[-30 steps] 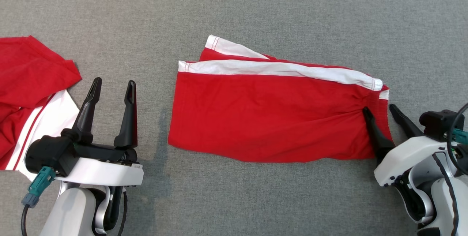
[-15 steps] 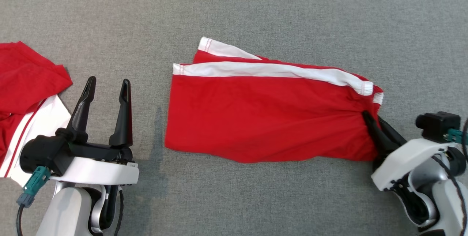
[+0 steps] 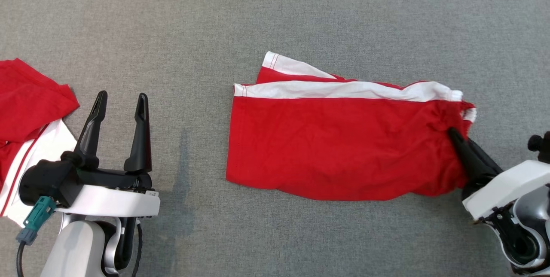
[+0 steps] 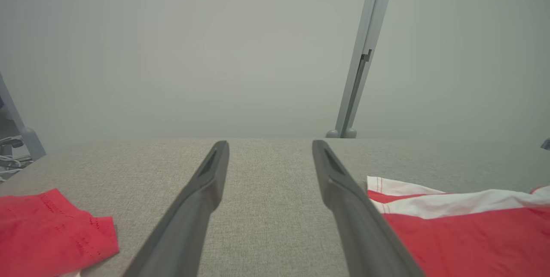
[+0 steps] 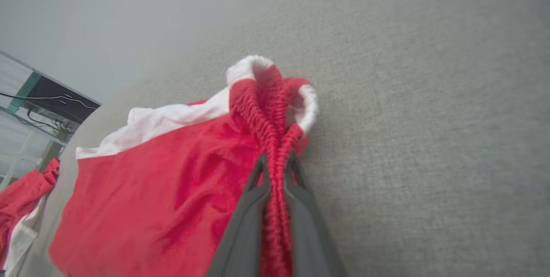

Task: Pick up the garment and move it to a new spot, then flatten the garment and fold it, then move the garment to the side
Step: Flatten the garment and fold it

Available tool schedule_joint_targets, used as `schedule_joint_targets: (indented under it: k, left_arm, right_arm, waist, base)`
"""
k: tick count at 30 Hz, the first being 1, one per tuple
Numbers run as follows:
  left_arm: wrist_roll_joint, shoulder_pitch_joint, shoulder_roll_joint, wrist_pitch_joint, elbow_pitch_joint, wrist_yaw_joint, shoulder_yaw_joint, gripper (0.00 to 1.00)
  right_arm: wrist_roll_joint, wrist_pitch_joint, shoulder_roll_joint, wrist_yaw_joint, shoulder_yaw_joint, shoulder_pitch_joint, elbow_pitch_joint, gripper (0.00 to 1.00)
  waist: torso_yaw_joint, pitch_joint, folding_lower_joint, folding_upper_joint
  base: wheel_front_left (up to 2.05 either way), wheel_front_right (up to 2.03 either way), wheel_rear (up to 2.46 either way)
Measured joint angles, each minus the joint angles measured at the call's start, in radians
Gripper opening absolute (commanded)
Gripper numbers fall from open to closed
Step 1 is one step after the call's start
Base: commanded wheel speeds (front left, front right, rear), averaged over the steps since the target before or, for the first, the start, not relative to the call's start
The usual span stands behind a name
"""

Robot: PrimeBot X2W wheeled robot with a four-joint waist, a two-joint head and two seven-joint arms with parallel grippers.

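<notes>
Grey table (image 3: 275, 10): R hand (image 3: 452, 132) pinches shorts (image 3: 335, 148) at waistband (image 5: 275, 122); L hand (image 3: 122, 95) spread.

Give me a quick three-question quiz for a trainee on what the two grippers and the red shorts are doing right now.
1. True or false: the right gripper is shut on the gathered waistband end of the red shorts.
2. Pick one. The left gripper is: A) open, holding nothing; B) shut on the shorts; C) shut and empty.
3. Fill in the blank: the stripe along the shorts' far edge is ____.
Key: 1 true; 2 A; 3 white.
</notes>
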Motion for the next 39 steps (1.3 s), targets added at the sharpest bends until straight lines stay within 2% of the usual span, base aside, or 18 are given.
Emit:
schedule_joint_targets:
  k: [7,12,15,25,31,36,37,38,39]
  left_arm:
    - [0.001,0.001,-0.003,0.000,0.005,0.000,-0.004,1.00]
    - [0.002,0.001,-0.012,0.000,0.010,-0.004,-0.012,1.00]
    - [0.002,0.000,-0.020,0.000,0.011,-0.004,-0.014,1.00]
    - [0.002,-0.004,-0.060,0.000,0.024,-0.018,-0.023,1.00]
    - [0.009,-0.005,-0.087,0.000,0.035,-0.033,-0.023,1.00]
    - [0.020,-0.005,-0.097,0.000,0.042,-0.041,-0.014,1.00]
    - [0.023,-0.005,-0.099,0.000,0.043,-0.045,-0.012,1.00]
    - [0.024,-0.005,-0.101,0.000,0.044,-0.048,-0.010,1.00]
    - [0.024,-0.005,-0.103,0.000,0.044,-0.048,-0.008,1.00]
  right_arm:
    - [0.212,0.128,0.048,0.000,0.042,-0.014,-0.150,0.00]
    - [0.289,0.175,0.105,-0.001,0.096,-0.056,-0.184,0.00]
    - [0.298,0.191,0.117,-0.001,0.138,-0.082,-0.178,0.00]
    - [0.309,0.121,0.156,-0.001,0.335,-0.204,0.002,0.00]
    - [0.324,0.033,0.160,-0.001,0.416,-0.272,0.132,0.00]
    - [0.348,-0.035,0.159,-0.001,0.461,-0.315,0.198,0.00]
    - [0.349,-0.048,0.159,-0.001,0.470,-0.321,0.204,0.44]
    - [0.349,-0.062,0.159,-0.001,0.481,-0.326,0.207,0.99]
    - [0.349,-0.077,0.158,-0.001,0.494,-0.331,0.209,1.00]
  waist:
    - [0.007,-0.015,0.0000,0.0000]
    - [0.027,-0.020,0.0000,0.0000]
    - [0.041,-0.021,0.0000,0.0000]
    - [0.137,-0.002,0.0000,0.0000]
    - [0.191,0.014,0.0000,0.0000]
    - [0.209,0.017,0.0000,0.0000]
    - [0.208,0.017,0.0000,0.0000]
    - [0.207,0.017,0.0000,0.0000]
    - [0.205,0.017,0.0000,0.0000]
  base:
    - [0.00,0.00,0.00]
    - [0.00,0.00,0.00]
    - [0.00,0.00,0.00]
    - [0.00,0.00,0.00]
    - [0.00,0.00,0.00]
    - [0.00,0.00,0.00]
    - [0.00,0.00,0.00]
    - [0.00,0.00,0.00]
    - [0.00,0.00,0.00]
